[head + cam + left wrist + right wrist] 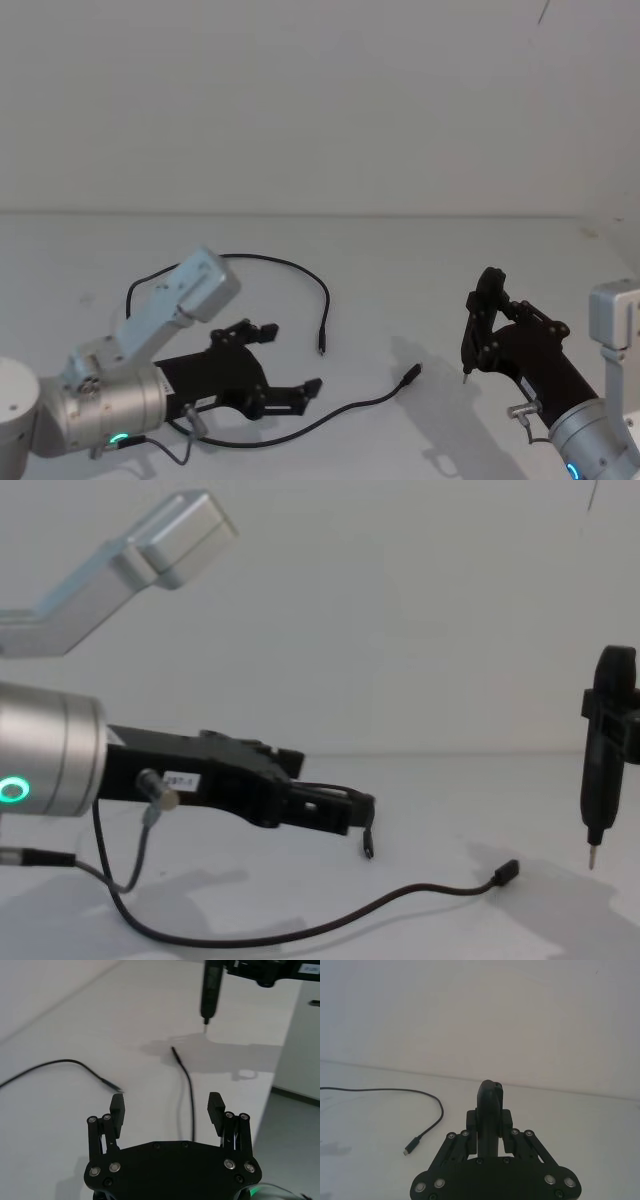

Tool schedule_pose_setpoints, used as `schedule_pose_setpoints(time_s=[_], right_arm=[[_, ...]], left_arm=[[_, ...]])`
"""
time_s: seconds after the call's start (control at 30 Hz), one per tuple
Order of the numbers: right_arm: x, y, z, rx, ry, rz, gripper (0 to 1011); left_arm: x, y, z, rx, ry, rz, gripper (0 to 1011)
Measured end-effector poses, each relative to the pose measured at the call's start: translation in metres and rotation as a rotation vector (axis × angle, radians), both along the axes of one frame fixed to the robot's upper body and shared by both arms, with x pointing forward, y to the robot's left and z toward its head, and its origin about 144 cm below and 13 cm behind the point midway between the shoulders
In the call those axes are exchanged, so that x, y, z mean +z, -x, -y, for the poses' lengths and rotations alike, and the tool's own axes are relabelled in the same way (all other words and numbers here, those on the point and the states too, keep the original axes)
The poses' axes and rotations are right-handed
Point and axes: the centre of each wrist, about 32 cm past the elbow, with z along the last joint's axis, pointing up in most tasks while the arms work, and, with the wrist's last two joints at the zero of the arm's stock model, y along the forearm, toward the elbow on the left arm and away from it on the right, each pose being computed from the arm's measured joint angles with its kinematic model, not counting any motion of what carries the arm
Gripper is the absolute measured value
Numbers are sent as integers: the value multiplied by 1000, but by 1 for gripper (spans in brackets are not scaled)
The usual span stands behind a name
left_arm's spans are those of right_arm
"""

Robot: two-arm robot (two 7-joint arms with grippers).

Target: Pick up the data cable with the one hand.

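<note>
The data cable (300,272) is a long thin black cord lying in a loose curve on the white table. One plug (321,347) lies near the middle and the other plug (411,374) further right. My left gripper (282,362), flat and black on a silver cylinder with a green ring, is open low over the table. In the left wrist view the cable (190,1095) runs between its fingers (118,1109), nearer one pad, untouched. My right gripper (488,338) hovers at the right, shut on a black pen-shaped tool (478,312) with a metal tip.
A short grey wire with a silver plug (150,815) hangs from the left wrist. The white table (400,270) meets a plain white wall behind. In the left wrist view the table's edge (267,1095) runs past the right arm, beside a white upright panel (300,1045).
</note>
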Motion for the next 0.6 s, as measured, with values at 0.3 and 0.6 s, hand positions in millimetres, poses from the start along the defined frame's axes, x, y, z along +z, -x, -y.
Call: schedule_pose_setpoints(time_s=[0.3, 0.6], right_arm=[[0, 0, 0, 0, 0, 0, 279], [0, 0, 0, 0, 0, 0, 279]], left_arm=[[14, -8, 23, -46, -34, -128, 1001], [18, -13, 44, -10, -63, -205, 1001]])
